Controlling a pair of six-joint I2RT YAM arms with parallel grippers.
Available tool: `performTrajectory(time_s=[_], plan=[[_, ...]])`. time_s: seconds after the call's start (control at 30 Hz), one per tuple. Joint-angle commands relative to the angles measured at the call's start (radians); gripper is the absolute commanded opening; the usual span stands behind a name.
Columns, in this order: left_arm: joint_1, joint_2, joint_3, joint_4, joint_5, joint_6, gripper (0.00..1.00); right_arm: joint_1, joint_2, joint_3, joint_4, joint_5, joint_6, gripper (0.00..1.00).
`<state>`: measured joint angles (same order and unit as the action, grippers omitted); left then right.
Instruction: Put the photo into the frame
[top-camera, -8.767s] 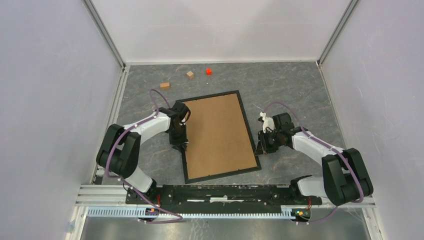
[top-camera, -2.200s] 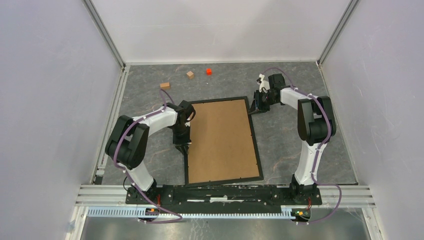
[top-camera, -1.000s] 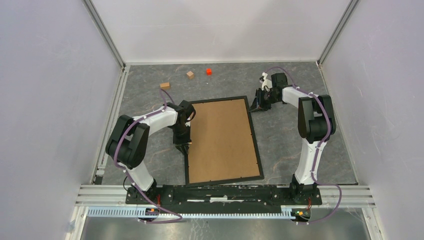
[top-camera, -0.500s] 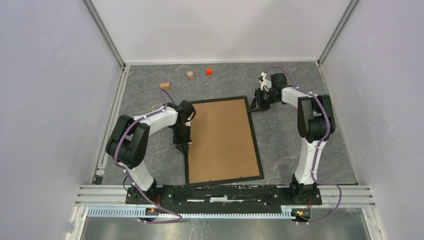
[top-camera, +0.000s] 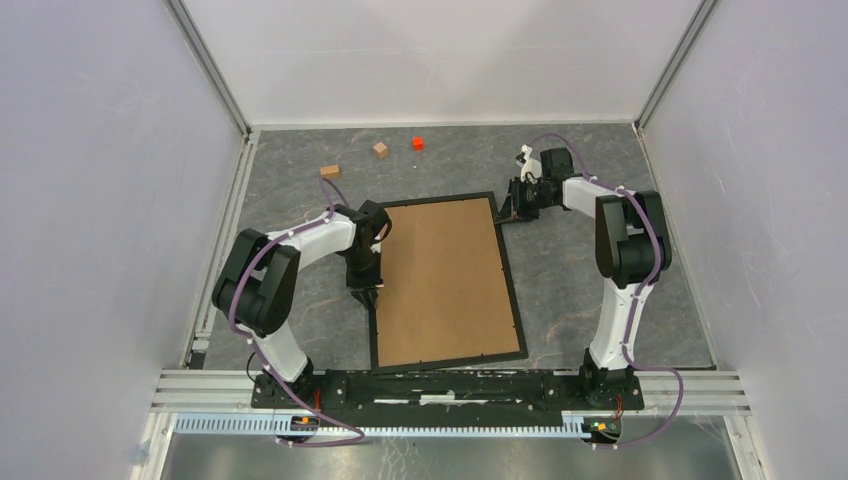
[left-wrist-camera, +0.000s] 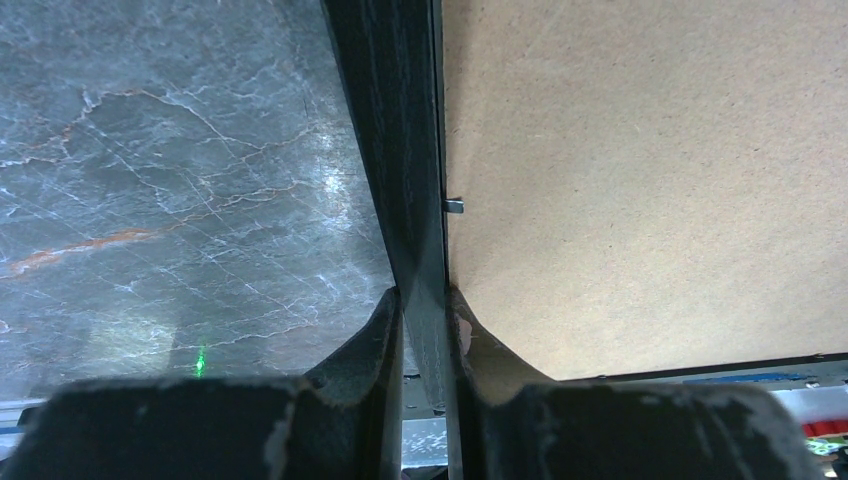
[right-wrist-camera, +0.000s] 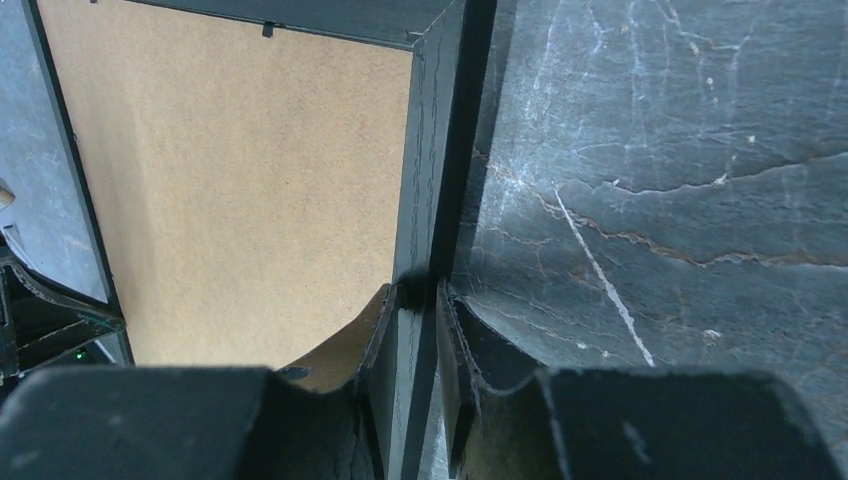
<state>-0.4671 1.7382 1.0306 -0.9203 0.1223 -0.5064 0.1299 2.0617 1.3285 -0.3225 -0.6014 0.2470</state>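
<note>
While it lies face down on the desk, the frame shows its brown backing upward and spans the gap between both hands. The left hand is clamped on the left rail, one finger on the outer side and the other over the backing. The right hand is clamped on the right rail, just short of the far corner. Well beyond the left hand lie a wood block, a second block and a red cube. A metal tab sits just ahead of the left hand.

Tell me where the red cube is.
In the top view, the red cube sits near the back wall, just right of a wooden block, beyond the frame.
</note>
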Motion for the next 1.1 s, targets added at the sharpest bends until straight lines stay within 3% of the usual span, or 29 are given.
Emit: performTrajectory(time_s=[0.0,0.2,0.33,0.6,0.83,1.07], plan=[[-0.027,0.084,-0.038,0.263,-0.023,0.030,0.02,0.073,0.017,-0.081,-0.017,0.082,-0.001,0.26],[-0.029,0.086,-0.029,0.263,-0.020,0.028,0.02,0.150,-0.052,-0.267,0.117,0.156,0.102,0.27],[-0.031,0.087,-0.024,0.263,-0.015,0.029,0.02,0.213,-0.035,-0.306,0.114,0.283,0.128,0.28],[-0.031,0.070,-0.033,0.263,-0.018,0.029,0.02,0.340,0.118,-0.080,-0.160,0.647,0.026,0.30],[-0.034,0.070,-0.025,0.266,-0.007,0.025,0.02,0.471,0.160,-0.041,-0.210,0.737,-0.012,0.37],[-0.034,0.058,-0.025,0.268,0.007,0.020,0.02,0.486,0.142,0.094,-0.279,0.794,-0.058,0.41]])
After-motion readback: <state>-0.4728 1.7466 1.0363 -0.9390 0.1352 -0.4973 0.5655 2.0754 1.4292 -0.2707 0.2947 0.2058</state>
